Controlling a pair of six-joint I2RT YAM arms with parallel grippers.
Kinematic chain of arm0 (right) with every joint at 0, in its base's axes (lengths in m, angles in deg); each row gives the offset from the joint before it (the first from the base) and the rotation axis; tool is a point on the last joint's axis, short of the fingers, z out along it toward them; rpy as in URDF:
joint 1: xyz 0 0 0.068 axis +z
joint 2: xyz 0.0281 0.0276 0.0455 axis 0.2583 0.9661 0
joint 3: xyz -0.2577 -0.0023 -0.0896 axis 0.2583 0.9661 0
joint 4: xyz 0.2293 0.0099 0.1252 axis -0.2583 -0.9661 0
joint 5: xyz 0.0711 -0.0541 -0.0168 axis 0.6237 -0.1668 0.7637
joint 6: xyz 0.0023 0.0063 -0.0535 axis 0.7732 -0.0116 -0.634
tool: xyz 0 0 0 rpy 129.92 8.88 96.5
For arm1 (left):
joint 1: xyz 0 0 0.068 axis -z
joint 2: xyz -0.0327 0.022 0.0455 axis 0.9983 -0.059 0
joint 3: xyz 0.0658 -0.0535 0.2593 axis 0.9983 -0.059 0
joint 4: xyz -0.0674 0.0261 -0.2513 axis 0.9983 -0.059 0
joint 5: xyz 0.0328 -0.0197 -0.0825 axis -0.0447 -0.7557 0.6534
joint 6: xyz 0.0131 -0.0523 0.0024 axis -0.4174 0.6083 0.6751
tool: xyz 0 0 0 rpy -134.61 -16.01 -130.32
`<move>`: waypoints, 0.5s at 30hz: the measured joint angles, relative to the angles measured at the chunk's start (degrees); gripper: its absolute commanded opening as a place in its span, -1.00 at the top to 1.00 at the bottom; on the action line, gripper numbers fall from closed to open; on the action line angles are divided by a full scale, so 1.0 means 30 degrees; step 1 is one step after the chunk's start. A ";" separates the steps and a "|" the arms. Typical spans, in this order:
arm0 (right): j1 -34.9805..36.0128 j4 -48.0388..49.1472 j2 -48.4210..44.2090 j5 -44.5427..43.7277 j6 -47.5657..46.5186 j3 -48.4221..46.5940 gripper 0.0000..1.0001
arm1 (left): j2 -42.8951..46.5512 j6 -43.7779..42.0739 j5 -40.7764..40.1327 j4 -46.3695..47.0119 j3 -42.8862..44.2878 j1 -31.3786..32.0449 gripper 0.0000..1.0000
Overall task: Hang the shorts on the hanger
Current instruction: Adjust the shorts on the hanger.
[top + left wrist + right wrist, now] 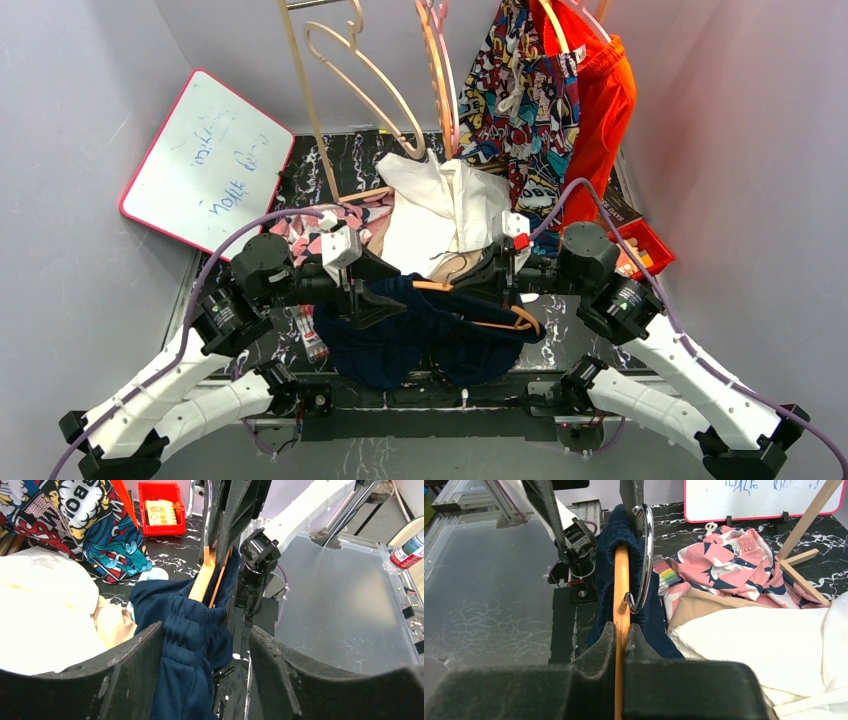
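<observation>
Centrally, just ahead of the arm bases, the navy shorts [185,675] hang bunched over one end of the orange-tan hanger [621,580], whose rails run into the elastic waistband over the black marbled surface [684,517]. The right tool [622,626] pinches the hanger's bar tight between its fingers, with the chrome hook [646,550] just beyond. The left tool [206,628] stands parted, the waistband lying between its fingers, against one and clear of the other. Behind lie a white garment [440,205] and pink patterned shorts [734,555]. Comic-print shorts [515,95] and orange shorts [600,100] hang at the back, and a whiteboard [205,160] leans at far left.
</observation>
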 measured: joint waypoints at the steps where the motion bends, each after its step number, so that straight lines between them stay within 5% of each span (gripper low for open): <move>1: 0.0000 -0.0029 0.0000 -0.0087 0.0036 0.0015 1.00 | 0.0109 0.0000 -0.0058 0.0000 0.0000 -0.0007 -0.31; 15: -0.0051 -0.0991 0.0189 -0.0707 -0.0299 0.0168 1.00 | -0.1785 -0.1821 -0.0240 0.0452 0.2288 0.0000 -0.56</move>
